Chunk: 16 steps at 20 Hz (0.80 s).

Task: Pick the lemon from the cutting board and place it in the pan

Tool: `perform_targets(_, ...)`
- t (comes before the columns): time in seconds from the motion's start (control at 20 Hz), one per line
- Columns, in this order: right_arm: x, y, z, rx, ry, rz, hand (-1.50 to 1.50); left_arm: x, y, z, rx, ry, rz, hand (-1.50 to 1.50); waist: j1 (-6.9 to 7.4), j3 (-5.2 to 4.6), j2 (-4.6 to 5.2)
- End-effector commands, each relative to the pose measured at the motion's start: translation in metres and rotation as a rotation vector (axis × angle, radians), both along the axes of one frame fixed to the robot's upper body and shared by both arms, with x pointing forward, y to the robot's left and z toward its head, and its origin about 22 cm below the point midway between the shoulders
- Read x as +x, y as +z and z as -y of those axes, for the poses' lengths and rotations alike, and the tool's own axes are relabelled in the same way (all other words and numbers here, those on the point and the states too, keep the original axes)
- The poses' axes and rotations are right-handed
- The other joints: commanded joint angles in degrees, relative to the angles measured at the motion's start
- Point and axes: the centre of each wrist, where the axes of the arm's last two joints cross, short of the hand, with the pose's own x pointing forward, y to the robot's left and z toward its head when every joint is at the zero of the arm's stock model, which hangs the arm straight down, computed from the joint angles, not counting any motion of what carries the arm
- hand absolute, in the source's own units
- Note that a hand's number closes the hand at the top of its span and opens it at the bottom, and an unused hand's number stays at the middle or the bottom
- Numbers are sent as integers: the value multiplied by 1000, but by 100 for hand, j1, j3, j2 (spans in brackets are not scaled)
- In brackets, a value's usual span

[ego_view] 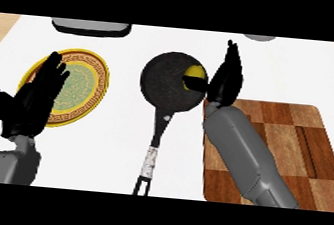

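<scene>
At the centre of the frame we see the black pan [169, 82] on the white counter [299, 71], its long handle running down toward the lower edge. The lemon [195, 73] lies inside the pan at its right rim, partly hidden by our right hand [225, 79]. That hand comes up from the lower right over the wooden cutting board [300, 146], and its fingers are straight and pointing up the frame; the thumb sits just beside the lemon, though we cannot tell whether it touches the fruit. The fingers are not curled around it. Our left hand [34, 98] shows at the left of the frame, fingers spread wide and holding nothing, overlapping the yellow patterned plate [87, 82] that sits left of the pan. At the upper left edge a grey, dark-rimmed object [88, 26] is partly cut off.
</scene>
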Motion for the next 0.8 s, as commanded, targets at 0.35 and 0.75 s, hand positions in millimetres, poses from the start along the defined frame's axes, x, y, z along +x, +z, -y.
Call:
perform_targets(0.35,-122,-9,40,307,118,204,-150,3,-1,-11,0,38,-7,0,-206,0,-13)
perform_targets(0.75,-202,-20,61,256,95,226,-150,-10,-21,2,-3,3,2,0,-44,-9,11)
